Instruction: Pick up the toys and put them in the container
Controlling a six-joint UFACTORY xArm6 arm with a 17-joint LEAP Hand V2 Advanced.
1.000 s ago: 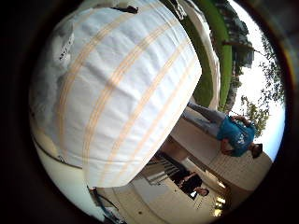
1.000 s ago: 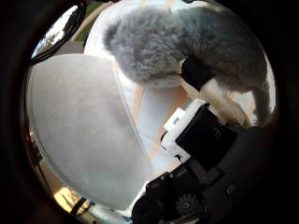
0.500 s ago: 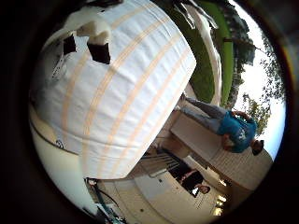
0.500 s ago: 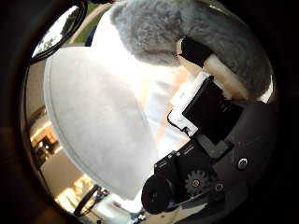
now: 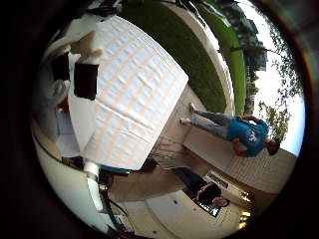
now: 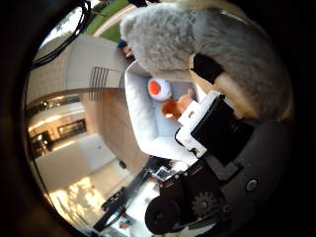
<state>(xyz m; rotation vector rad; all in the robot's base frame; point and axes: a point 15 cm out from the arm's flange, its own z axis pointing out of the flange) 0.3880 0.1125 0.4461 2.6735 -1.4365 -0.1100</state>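
In the right thumb side palm view, a grey furry plush toy (image 6: pixel 197 39) with a beige part lies close against the palm. My hand (image 6: pixel 219 123) has its black and white fingers curled onto it. Beyond it, a red-and-white toy (image 6: pixel 158 89) and an orange toy (image 6: pixel 179 105) lie on a white surface (image 6: pixel 153 133); I cannot tell whether this is the container or the table. In the right little finger side palm view, the fingers (image 5: pixel 82 76) stand over the table with a white, orange-striped cloth (image 5: pixel 135 90), well below the hand.
A green lawn (image 5: pixel 184 45) lies beside the table. A paved patio (image 5: pixel 214 149) lies past the table's edge. Building walls and a vent (image 6: pixel 104 79) show behind the white surface.
The whole picture has shifted: the hand has risen away from the striped table, which now looks much smaller. The grey plush stays against the palm. The two small toys have come into view.
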